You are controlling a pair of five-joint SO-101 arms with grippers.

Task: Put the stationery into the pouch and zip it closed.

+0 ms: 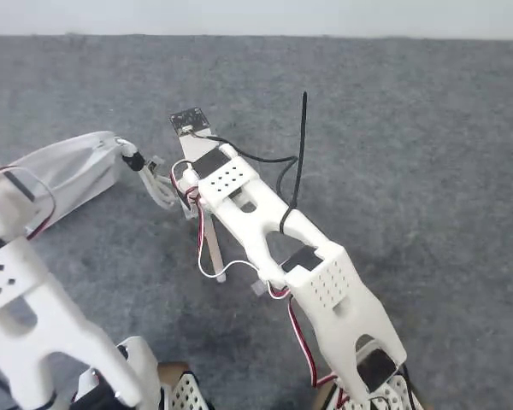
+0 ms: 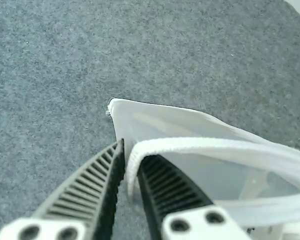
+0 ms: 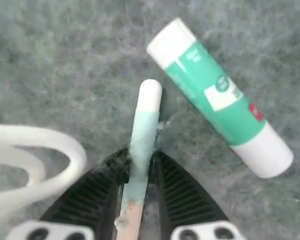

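A grey, short-piled carpet (image 1: pixel 410 171) covered the whole working surface, and a pale strip of wall (image 1: pixel 325 17) ran along its far edge. The room beyond that could not be made out.

Two white arms stood on the near side. The right arm (image 1: pixel 325 282) stretched from the near right toward the middle of the carpet, with a black cable (image 1: pixel 301 145) standing up from it. The left arm (image 1: pixel 17 290) rose at the near left.

The pouch (image 1: pixel 68 175) lay on the left side of the carpet, clear-walled with a white zip edge and its mouth open. In the left wrist view the pouch (image 2: pixel 200 145) spread away from the jaws, and its white rim curved back between them. The left gripper (image 2: pixel 131 159) was closed almost fully, with that rim pinched between its ribbed black fingers (image 2: pixel 90 185).

A glue stick (image 3: pixel 215 95) with a green-and-white label and white ends lay flat on the carpet, just beside the right gripper's load and not touching it.

The right gripper (image 3: pixel 140 167) was clamped narrowly on a slim stick (image 3: pixel 142 135), green along the middle, white at the tip and tan at the other end. The white tip pointed out ahead of the jaws, close over the carpet. From the high view the tan end of the slim stick (image 1: pixel 214 248) showed beneath the right arm, near the middle of the carpet and to the right of the pouch. A loop of white cord (image 3: pixel 40 160) lay beside that gripper.
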